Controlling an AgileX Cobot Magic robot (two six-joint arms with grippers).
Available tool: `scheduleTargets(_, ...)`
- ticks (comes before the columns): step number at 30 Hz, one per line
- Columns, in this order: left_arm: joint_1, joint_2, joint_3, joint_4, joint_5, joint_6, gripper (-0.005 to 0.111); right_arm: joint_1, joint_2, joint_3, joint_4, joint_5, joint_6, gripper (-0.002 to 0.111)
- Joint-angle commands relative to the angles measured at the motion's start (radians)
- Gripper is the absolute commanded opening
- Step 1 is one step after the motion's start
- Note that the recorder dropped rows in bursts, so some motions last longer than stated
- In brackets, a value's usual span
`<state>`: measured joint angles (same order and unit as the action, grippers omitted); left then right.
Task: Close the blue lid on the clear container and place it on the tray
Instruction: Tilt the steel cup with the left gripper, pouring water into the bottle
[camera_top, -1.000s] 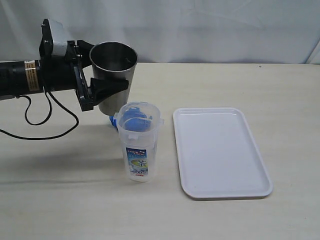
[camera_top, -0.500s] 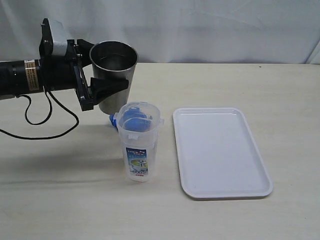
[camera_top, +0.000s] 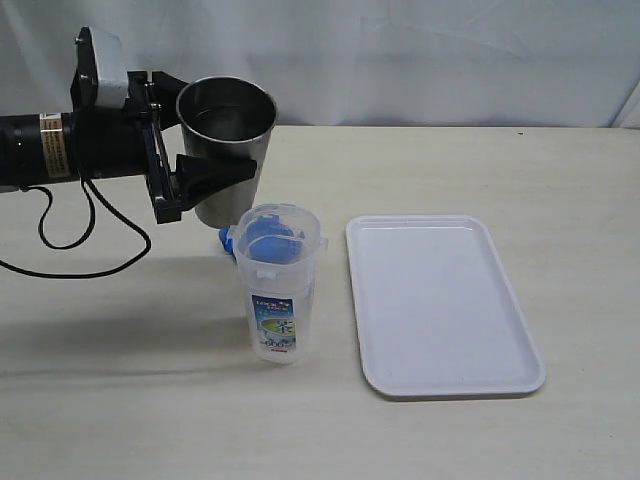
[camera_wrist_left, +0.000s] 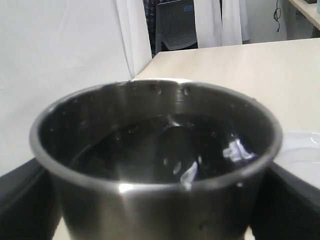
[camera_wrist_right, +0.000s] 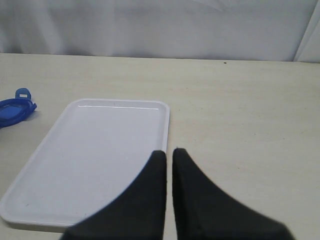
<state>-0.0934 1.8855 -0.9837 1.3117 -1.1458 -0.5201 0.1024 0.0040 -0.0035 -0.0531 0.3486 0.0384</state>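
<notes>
Clear container (camera_top: 279, 300) stands upright on the table (camera_top: 120, 400) with its mouth open, just beside the white tray (camera_top: 445, 305) but not touching it. The blue lid (camera_top: 227, 240) lies on the table right behind the container. It is partly seen through the clear wall, and one flap sticks out past the container's side. In the right wrist view the lid (camera_wrist_right: 15, 111) sits near a corner of the tray (camera_wrist_right: 95, 160), apart from it.

The left gripper (camera_top: 205, 135) pinches a steel cup (camera_top: 228, 150) by its sides and holds it upright, behind the container. The cup hangs in the air, clear of the table. In the left wrist view the cup (camera_wrist_left: 160, 165) fills the picture; its inside is dark with shiny wet spots.

The right gripper (camera_wrist_right: 168, 152) has its fingers pressed almost together, with only a thin slit between them and nothing in it
</notes>
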Motion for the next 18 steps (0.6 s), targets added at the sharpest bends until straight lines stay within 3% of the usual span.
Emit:
scheduleTargets(1, -0.006, -0.024, -0.006, -0.027, -0.075, 0.027, 0.0, -0.008, -0.004, 0.004, -0.007, -0.003, 0.002, 0.005)
scheduleTargets(18, -0.006, -0.024, -0.006, 0.023, -0.075, 0.193, 0.0, -0.008, -0.004, 0.004, -0.007, -0.003, 0.002, 0.005)
